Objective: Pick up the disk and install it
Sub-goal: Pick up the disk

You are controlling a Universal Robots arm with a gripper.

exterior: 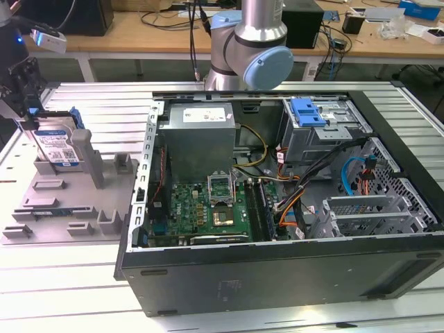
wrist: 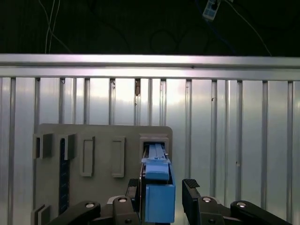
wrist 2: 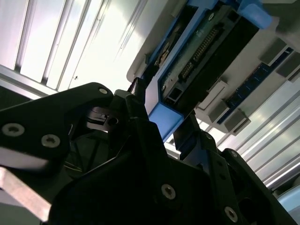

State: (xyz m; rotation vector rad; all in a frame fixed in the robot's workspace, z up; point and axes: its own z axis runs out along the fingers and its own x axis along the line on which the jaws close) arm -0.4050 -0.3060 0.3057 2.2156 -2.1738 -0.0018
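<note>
The disk (exterior: 55,147) stands upright in the grey fixture (exterior: 41,208) at the exterior view's left, a grey post (exterior: 82,147) just beside it, the open computer case (exterior: 277,284) to its right, and the gripper (wrist: 161,187) straddles it unclenched.

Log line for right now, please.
disk: upright in grey fixture, not lifted | gripper: open, astride disk's blue frame | computer case: side open, disk not installed
</note>
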